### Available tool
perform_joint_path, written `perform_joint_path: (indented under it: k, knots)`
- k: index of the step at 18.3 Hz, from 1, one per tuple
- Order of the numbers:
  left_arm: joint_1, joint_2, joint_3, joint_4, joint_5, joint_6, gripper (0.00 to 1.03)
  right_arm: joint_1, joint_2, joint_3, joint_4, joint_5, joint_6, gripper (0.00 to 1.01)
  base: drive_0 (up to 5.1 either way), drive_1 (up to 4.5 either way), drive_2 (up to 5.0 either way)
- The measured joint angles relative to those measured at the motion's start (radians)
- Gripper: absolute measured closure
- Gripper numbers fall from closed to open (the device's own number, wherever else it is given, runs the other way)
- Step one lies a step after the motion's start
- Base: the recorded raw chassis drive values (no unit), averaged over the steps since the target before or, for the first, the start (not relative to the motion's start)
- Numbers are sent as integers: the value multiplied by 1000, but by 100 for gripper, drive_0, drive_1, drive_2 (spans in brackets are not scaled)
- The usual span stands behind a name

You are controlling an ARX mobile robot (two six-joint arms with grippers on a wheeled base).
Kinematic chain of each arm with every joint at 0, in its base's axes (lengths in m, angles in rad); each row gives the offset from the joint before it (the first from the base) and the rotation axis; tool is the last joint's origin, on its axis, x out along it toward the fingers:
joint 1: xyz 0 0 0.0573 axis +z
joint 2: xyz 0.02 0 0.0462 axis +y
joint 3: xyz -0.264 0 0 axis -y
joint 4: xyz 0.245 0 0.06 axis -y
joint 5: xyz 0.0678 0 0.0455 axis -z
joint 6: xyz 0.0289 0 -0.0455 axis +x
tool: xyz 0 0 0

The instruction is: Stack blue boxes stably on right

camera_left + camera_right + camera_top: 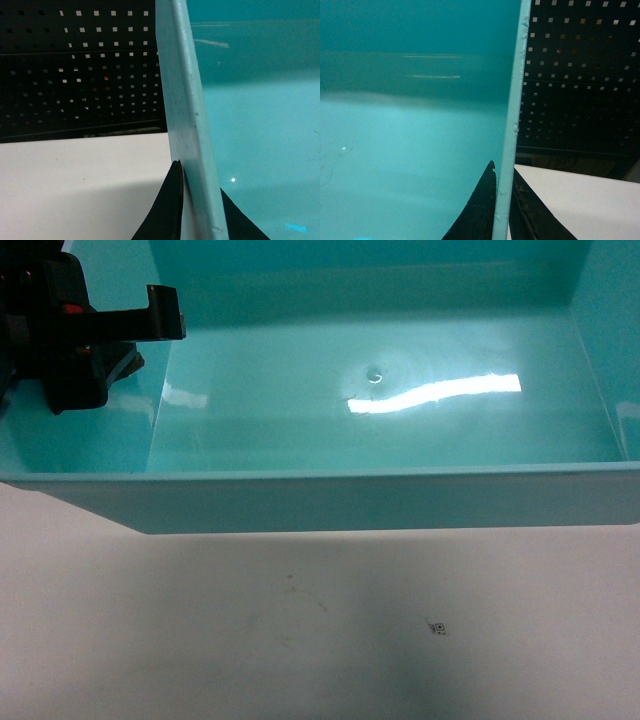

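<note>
Turquoise tub (400, 410) hangs lifted above the white counter (300, 630) in the head view. Left wrist view: left gripper (197, 210) pinches its left wall. Right wrist view: right gripper (502, 210) clamps the right wall. Carrying step; next needs level travel rightward.

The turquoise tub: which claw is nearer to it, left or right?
Neither; it's a tie. The left claw is clamped on the turquoise tub at its left wall, and the right claw is clamped on its right wall. Both touch it.
</note>
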Motion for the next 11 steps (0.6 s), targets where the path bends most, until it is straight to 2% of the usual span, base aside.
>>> perform_joint_path:
  k: [11]
  knots:
    - [-2, 0, 0, -1, -1, 0, 97, 0, 0, 0, -2, 0, 0, 94, 0, 0, 0]
